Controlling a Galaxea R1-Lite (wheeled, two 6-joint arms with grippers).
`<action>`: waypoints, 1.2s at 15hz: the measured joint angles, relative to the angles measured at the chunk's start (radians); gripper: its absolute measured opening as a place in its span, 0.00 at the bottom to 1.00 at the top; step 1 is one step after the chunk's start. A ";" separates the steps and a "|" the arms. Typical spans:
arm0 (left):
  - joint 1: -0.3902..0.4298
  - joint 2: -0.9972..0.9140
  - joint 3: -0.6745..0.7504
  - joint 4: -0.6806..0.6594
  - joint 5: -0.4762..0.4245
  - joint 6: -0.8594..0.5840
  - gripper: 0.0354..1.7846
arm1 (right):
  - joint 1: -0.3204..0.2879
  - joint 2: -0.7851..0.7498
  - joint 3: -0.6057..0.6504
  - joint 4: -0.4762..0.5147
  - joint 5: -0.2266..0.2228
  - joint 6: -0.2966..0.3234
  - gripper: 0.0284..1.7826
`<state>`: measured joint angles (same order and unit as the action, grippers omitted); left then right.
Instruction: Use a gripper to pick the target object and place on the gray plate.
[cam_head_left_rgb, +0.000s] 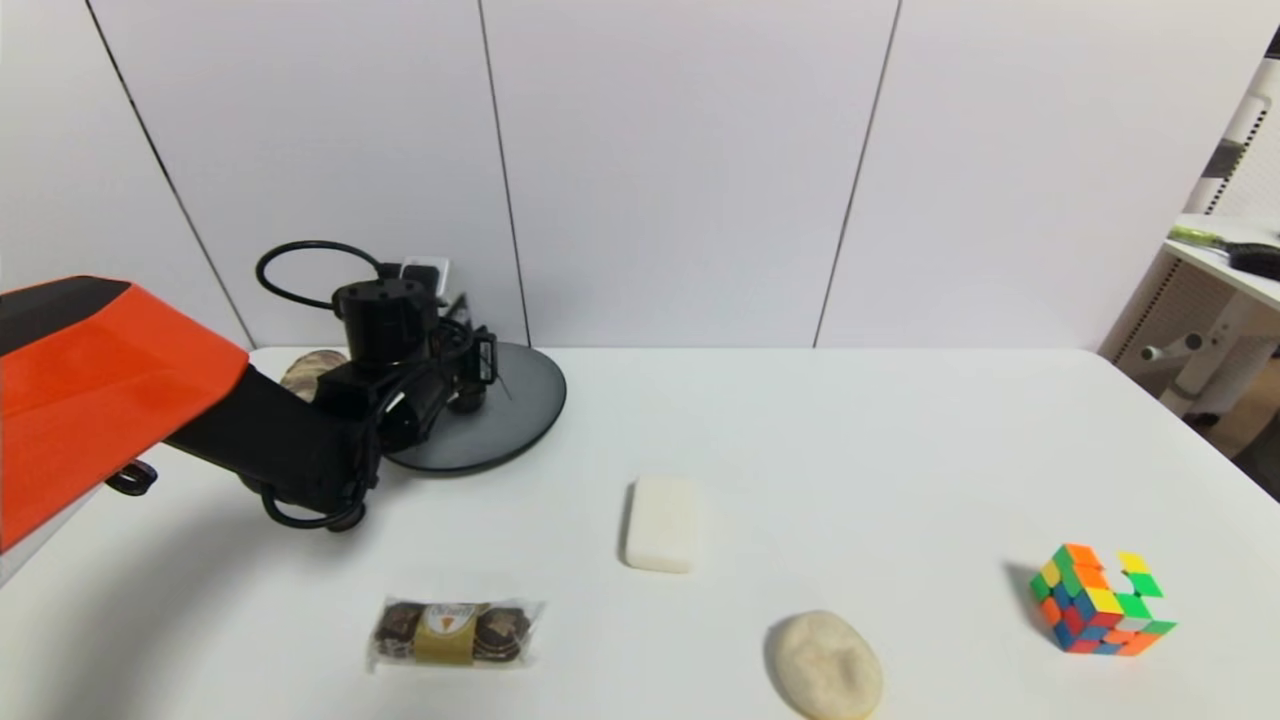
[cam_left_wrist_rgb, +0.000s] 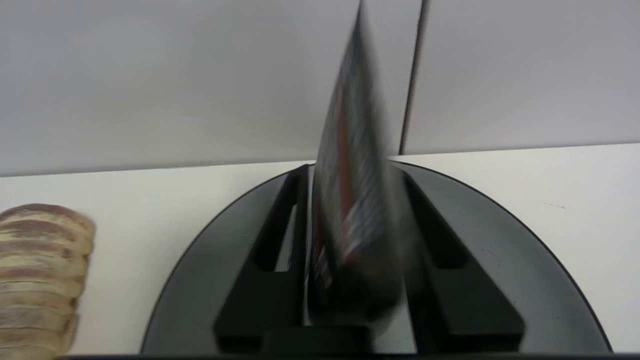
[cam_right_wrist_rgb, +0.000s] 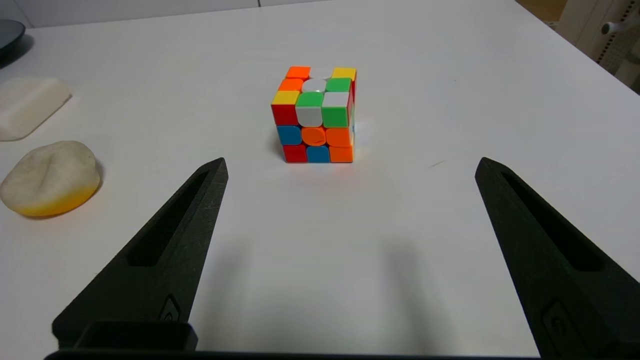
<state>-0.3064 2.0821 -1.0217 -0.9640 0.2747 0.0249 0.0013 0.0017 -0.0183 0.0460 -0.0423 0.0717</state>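
Black tube — red-white label, blurred

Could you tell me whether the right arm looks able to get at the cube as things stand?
Probably yes: the right gripper is open, and only bare table lies between it and the cube.

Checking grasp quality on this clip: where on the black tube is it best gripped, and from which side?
Judging by the left wrist view, the thick lower body near the cap end is best: the left gripper has its fingers on either side of the tube there, over the gray plate. The tube tapers to a thin crimped end, which would likely flex or slip. Coming across the broad faces seems safest.
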 joint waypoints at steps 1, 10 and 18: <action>-0.004 0.007 0.000 -0.001 -0.001 0.006 0.45 | 0.000 0.000 0.000 0.000 0.000 0.000 0.96; -0.006 -0.101 -0.003 -0.005 0.000 0.089 0.80 | 0.000 0.000 0.000 0.000 0.000 0.000 0.96; -0.001 -0.615 0.034 0.412 -0.004 0.185 0.90 | 0.000 0.000 0.000 0.000 0.000 0.000 0.96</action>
<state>-0.3072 1.4672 -0.9877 -0.5521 0.2706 0.2102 0.0013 0.0017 -0.0183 0.0460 -0.0423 0.0715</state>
